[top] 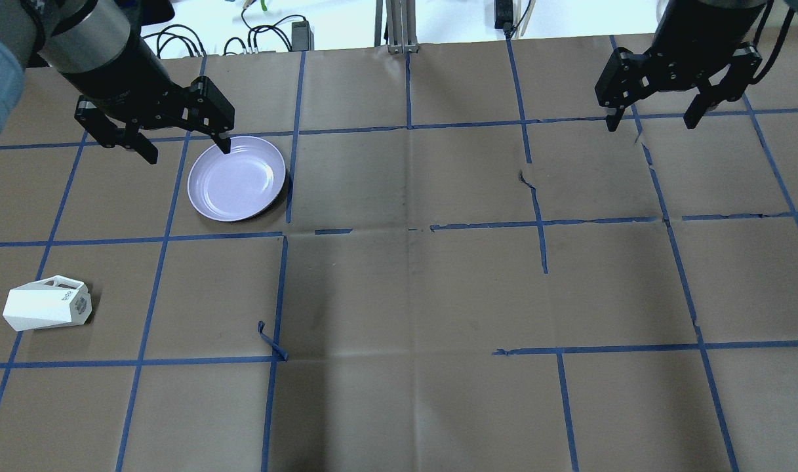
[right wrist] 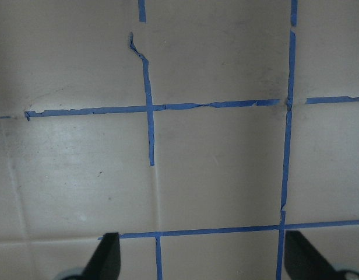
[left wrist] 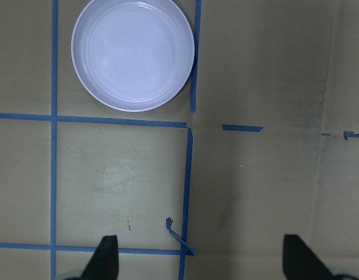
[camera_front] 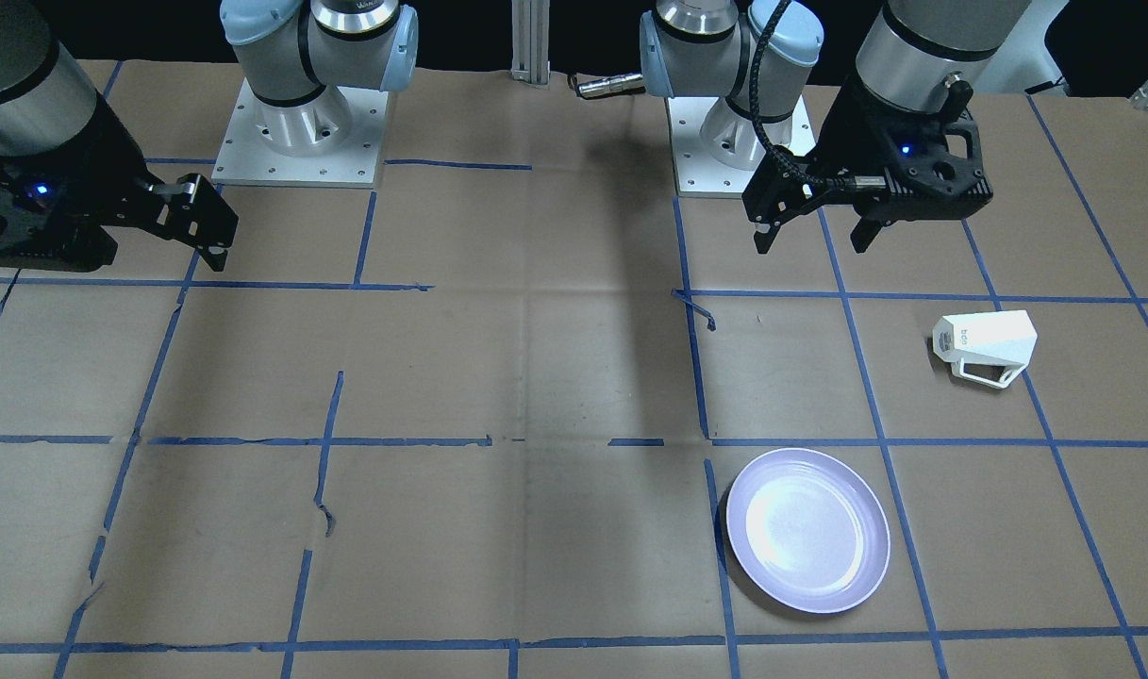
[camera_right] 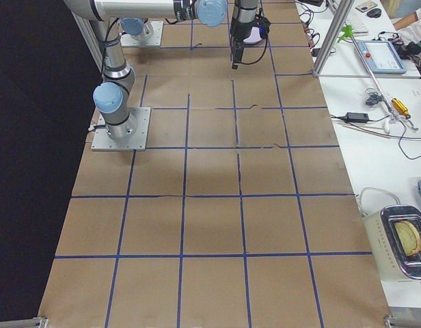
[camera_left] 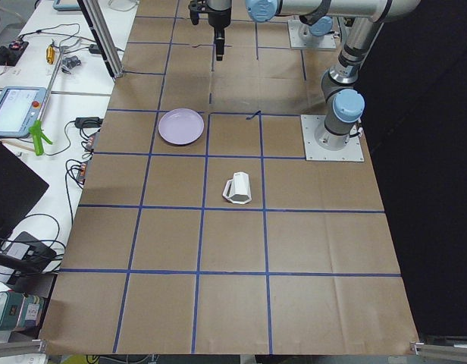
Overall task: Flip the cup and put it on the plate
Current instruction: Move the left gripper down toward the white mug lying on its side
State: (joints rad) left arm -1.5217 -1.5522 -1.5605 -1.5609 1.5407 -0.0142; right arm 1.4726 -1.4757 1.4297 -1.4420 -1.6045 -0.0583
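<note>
Cup (camera_front: 987, 338), white and faceted, lies tipped on its side.

Our left gripper (top: 189, 152) hangs raised, its jaws pointing down and spread wide. Our right gripper (top: 650, 126) hangs the same way, jaws apart.

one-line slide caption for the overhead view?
White cup lies on its side, apart from the bare lavender plate; left gripper and right gripper hover open above the table.
</note>
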